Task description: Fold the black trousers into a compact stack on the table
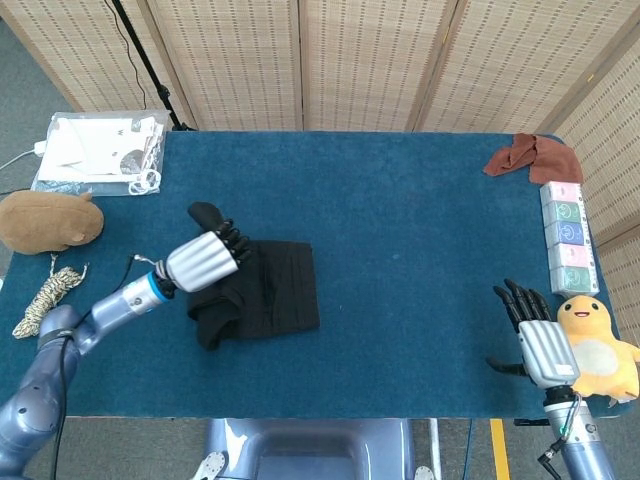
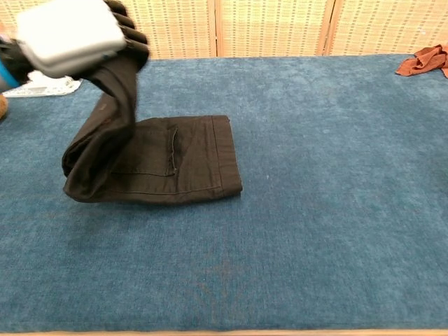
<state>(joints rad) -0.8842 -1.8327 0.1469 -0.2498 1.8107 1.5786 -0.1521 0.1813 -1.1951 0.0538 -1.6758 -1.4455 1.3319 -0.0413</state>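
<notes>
Left hand (image 1: 203,262) gripping lifted black trousers (image 1: 270,290), right hand (image 1: 540,345) spread empty, blue table (image 1: 420,230), wicker screens (image 1: 360,60)

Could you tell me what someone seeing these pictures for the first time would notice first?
The eye goes first to the black trousers on the left half of the blue table, one end lifted in the air by the left hand above the folded part. Next comes the yellow plush toy at the right edge, beside the empty right hand with its fingers spread.

One trousers (image 1: 268,290), two toys (plush) (image 1: 45,220).
</notes>
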